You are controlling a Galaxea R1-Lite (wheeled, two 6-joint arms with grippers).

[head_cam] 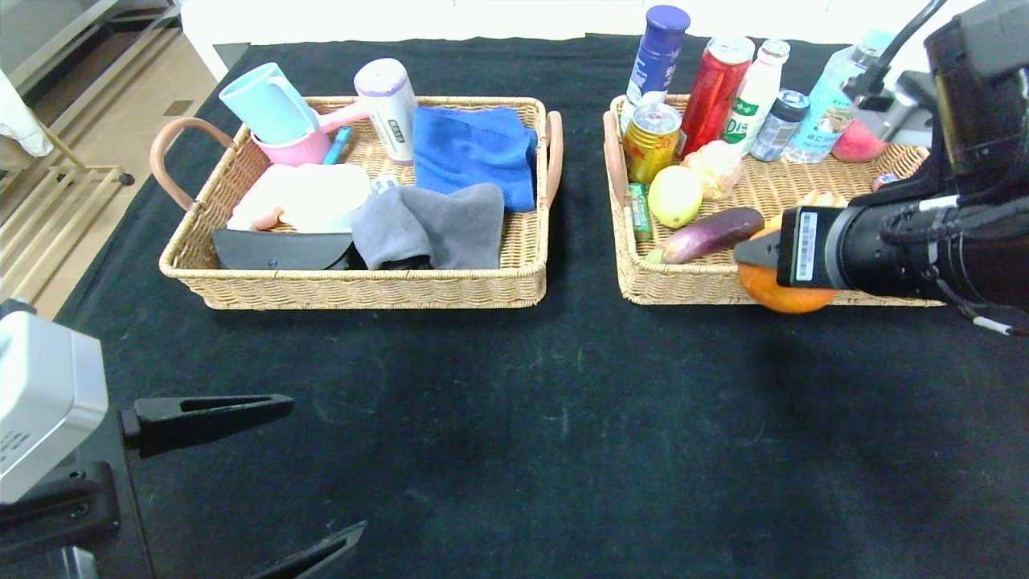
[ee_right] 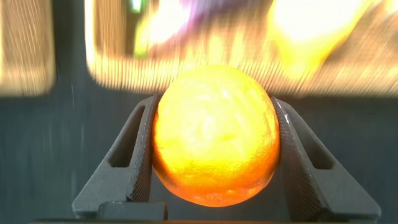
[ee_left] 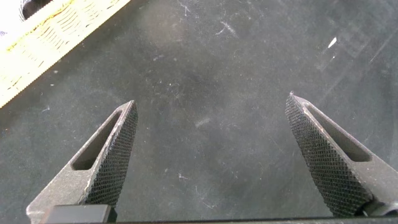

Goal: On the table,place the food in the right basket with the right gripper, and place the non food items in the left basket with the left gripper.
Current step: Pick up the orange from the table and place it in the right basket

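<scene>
Gripping the orange (ee_right: pixel 214 134), right gripper (ee_right: pixel 214 149) jaws.

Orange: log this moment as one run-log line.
right gripper: shut on orange, at right basket's front rim | left gripper: jaws open, empty, parked over table

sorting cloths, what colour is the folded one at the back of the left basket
Blue cloth, clearest in the head view.

The right gripper (head_cam: pixel 752 253) and its arm cover most of the orange (head_cam: pixel 784 296) at the right of the head view. The right basket (ee_right: pixel 211 74) is smeared across the right wrist view's top, its contents unreadable. The left gripper (head_cam: pixel 317 482) is cut off lower left.
</scene>
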